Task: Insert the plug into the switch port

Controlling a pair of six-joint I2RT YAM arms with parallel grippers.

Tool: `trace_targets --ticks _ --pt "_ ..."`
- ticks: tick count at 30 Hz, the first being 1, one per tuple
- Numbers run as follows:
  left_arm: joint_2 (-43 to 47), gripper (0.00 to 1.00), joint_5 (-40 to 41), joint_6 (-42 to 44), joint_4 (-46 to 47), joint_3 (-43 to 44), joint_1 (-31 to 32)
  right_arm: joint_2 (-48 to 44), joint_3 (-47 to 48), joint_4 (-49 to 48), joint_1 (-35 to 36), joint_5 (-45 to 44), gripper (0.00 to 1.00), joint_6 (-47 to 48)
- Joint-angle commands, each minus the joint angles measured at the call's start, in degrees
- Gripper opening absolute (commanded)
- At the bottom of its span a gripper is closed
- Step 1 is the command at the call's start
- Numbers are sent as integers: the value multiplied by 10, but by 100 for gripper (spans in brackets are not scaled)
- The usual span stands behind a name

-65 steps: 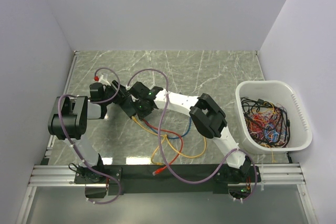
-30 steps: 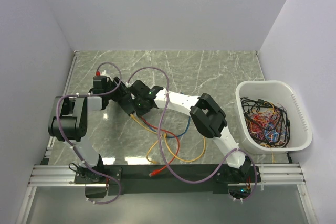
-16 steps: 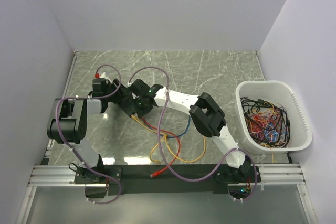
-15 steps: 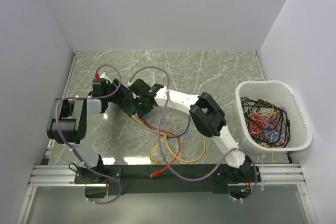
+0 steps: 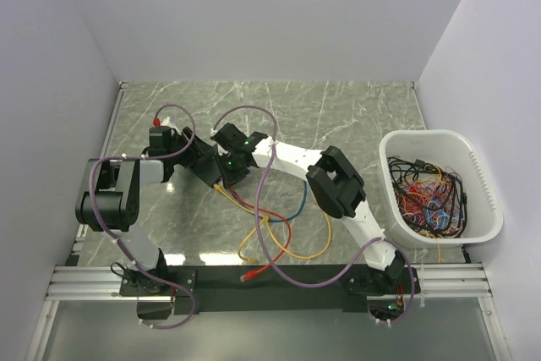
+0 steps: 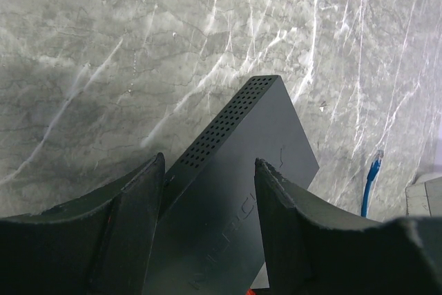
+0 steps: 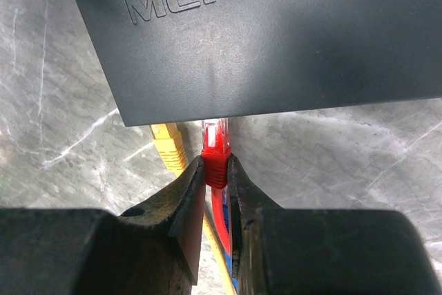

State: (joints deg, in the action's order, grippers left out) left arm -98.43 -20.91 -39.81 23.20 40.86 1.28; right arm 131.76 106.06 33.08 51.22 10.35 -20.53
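Plug, red [image 7: 216, 148]. Right wrist view. It has a red boot and a clear tip, with red cable trailing back between my fingers [image 7: 188, 198]. My right gripper [image 7: 216, 174] is drawn narrow, both fingers pinching the boot. The clear tip meets the near edge of the switch [image 7: 262, 39]; I cannot tell whether it sits in a port. The switch is flat and matte black with raised lettering on its top face, and it fills the far part of the view. Yellow plug [image 7: 168, 144]: just left of the red one, at the same edge, outside my fingers.

Left wrist view. One narrow side of the switch is perforated with rows of small holes. The switch lies between the fingers of my left gripper [image 6: 209, 165], which holds it at a middling width. Its far corner juts past the tips over the marble table [image 6: 103, 46]. Blue plug [image 6: 373, 167]: on the table to the right, apart from the switch.

Top view. Both grippers meet left of centre, with the switch and red plug mostly hidden beneath them. Cables [image 5: 269, 227], yellow, red and blue, loop nearer. White tub [image 5: 483, 188]: well apart, at the right edge.
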Motion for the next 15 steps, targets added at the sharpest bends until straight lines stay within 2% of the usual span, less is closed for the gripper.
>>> trace_targets --ticks 1,15 --pt "-4 60 -57 -2 -52 -12 16 1 2 -105 -10 -22 0 16" --pt "-14 60 -66 -3 -43 -34 41 -37 -48 -202 -9 -41 0 73"
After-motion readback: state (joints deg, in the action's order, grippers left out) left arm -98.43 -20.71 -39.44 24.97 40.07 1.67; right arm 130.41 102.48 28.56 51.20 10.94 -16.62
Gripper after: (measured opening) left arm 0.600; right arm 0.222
